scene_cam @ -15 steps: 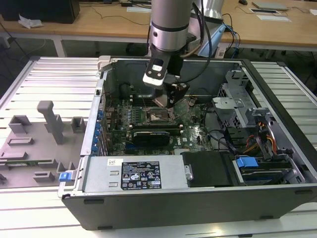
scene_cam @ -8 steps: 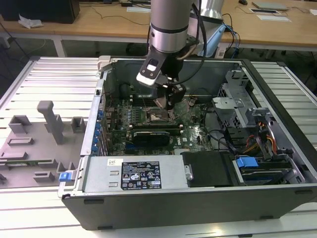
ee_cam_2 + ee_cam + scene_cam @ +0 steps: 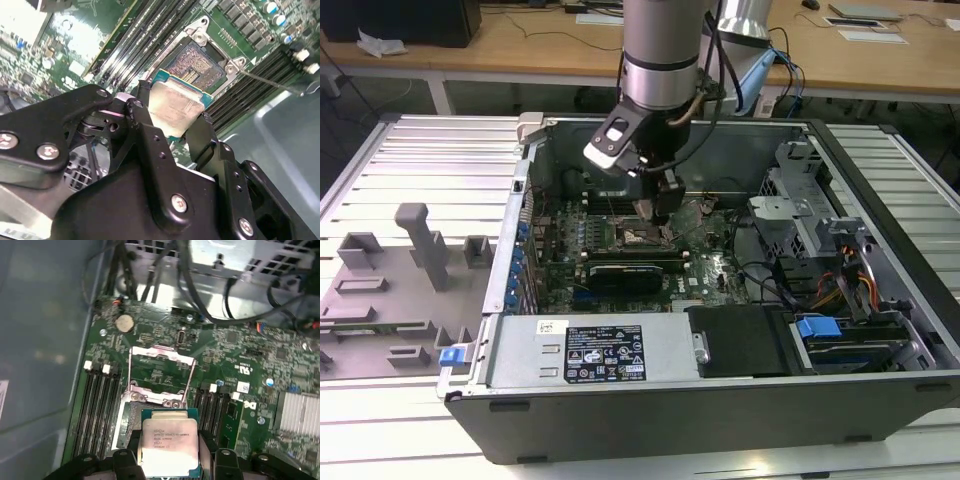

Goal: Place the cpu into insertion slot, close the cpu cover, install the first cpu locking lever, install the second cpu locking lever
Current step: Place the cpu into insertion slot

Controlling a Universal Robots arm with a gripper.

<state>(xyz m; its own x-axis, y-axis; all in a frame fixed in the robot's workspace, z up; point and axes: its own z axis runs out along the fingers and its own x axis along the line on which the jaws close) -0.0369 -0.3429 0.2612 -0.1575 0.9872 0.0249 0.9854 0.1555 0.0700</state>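
Observation:
In both wrist views my gripper (image 3: 172, 119) (image 3: 169, 454) is shut on the cpu (image 3: 176, 105) (image 3: 167, 446), a flat square chip with a pale silver top and a green edge. I hold it by two opposite sides, a little above the insertion slot (image 3: 197, 65) (image 3: 130, 424), whose dark contact field lies open. The cpu cover (image 3: 161, 351), a thin silvery frame, stands swung up at the slot's far side. A thin wire locking lever (image 3: 270, 82) sticks out unlatched beside the slot. In the exterior view the gripper (image 3: 657, 212) hangs inside the open computer case over the slot (image 3: 638, 237).
Long memory slots (image 3: 100, 410) (image 3: 212, 407) flank the socket. A black card (image 3: 630, 272) lies just in front of it, and a silver power supply (image 3: 610, 350) sits nearer still. Cables and drive bays (image 3: 820, 250) crowd the exterior view's right. A grey fixture tray (image 3: 400, 280) lies outside on the left.

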